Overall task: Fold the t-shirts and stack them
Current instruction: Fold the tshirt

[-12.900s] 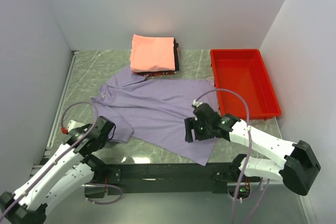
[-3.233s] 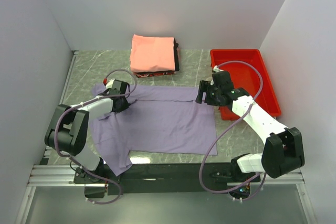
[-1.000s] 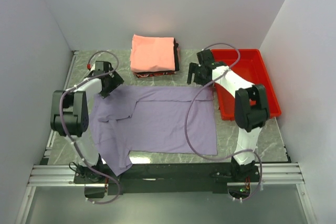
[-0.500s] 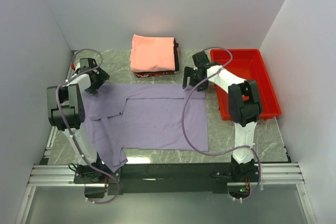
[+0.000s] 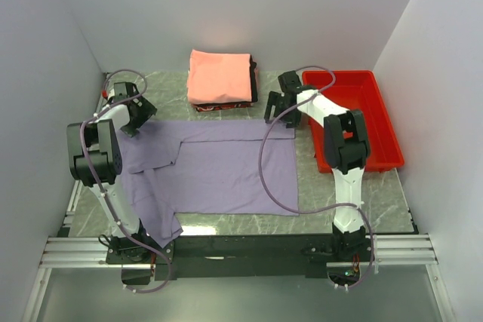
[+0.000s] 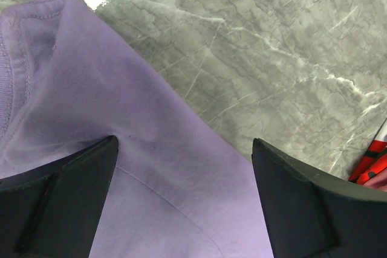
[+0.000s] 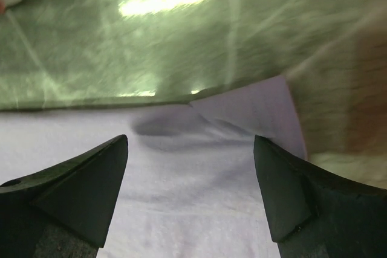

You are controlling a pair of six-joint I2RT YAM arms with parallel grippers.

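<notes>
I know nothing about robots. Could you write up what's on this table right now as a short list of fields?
Surface: grey marbled table
Spread out: purple shirt, lying mostly flat in the middle
Stacked: folded pile at the back, pink on top, darker cloth beneath
Container: red tray on the right side
Left arm: left gripper open, over the shirt's far left corner
Right arm: right gripper open, over the shirt's far right corner
</notes>
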